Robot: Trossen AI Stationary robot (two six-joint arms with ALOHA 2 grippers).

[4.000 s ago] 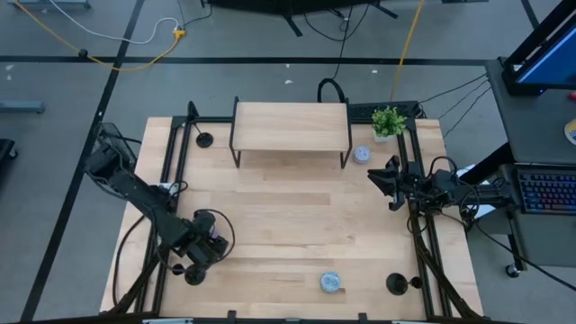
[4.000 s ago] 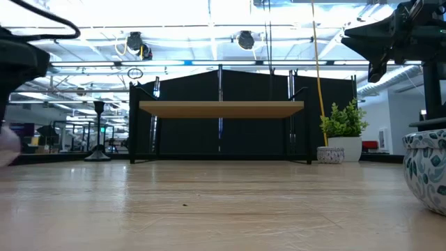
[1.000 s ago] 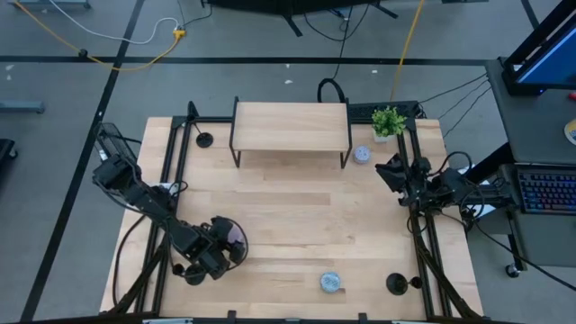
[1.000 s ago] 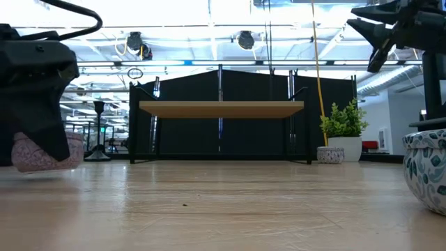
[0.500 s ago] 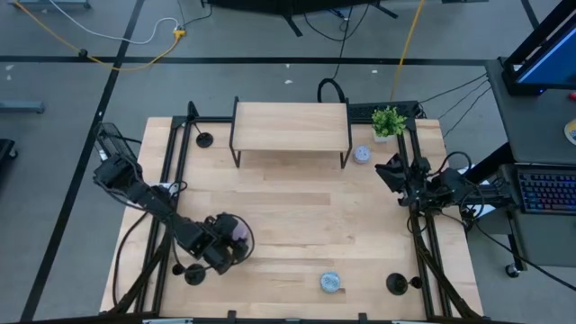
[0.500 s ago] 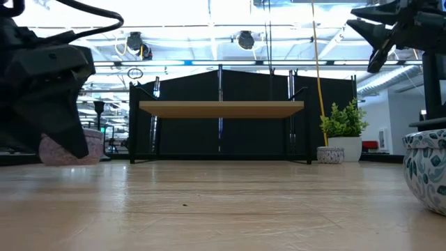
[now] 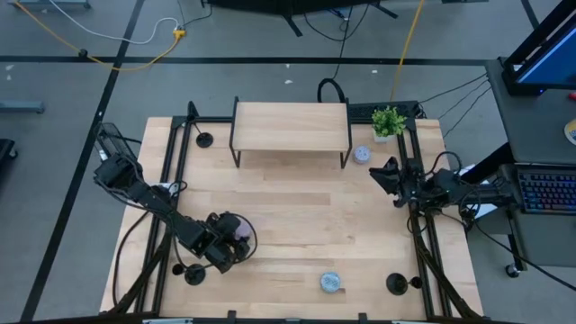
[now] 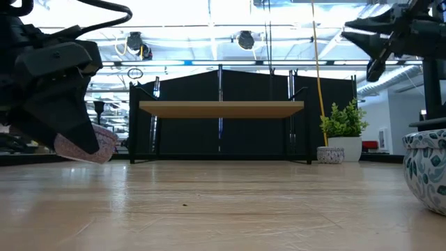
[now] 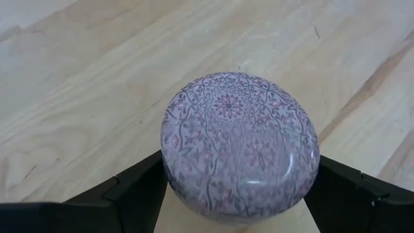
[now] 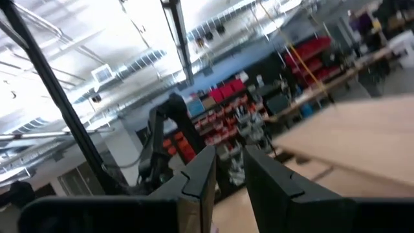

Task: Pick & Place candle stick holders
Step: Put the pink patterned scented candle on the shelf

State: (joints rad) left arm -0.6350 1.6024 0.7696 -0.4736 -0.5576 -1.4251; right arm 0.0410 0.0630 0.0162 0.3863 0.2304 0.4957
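My left gripper (image 7: 236,239) is at the table's near left, shut on a round pink-and-purple patterned tin (image 9: 239,142), which also shows in the low view (image 8: 87,148). Three black candle stick holders stand on their round bases: one at the far left (image 7: 205,139), one at the near left (image 7: 193,274) beside my left arm, one at the near right (image 7: 396,284). No gripper touches them. My right gripper (image 7: 389,178) hovers at the table's right side, its fingers (image 10: 206,169) nearly together and empty. My left gripper pinches the tin's round side wall (image 9: 167,162) between its two fingers, one on each opposite side. The fingers slant down from the table's left. The tin sits tilted in the hold, its patterned lid facing the wrist camera.
A low wooden shelf on black legs (image 7: 291,126) stands at the far middle. A small potted plant (image 7: 388,120) and a pale tin (image 7: 362,155) are at the far right. A blue patterned tin (image 7: 330,283) lies near the front edge. Bare wood lies in the middle.
My left gripper has carried the tin toward the table's right and slightly toward the far edge, still shut on it. The tin, level before, is now tipped. My right gripper has risen a little.
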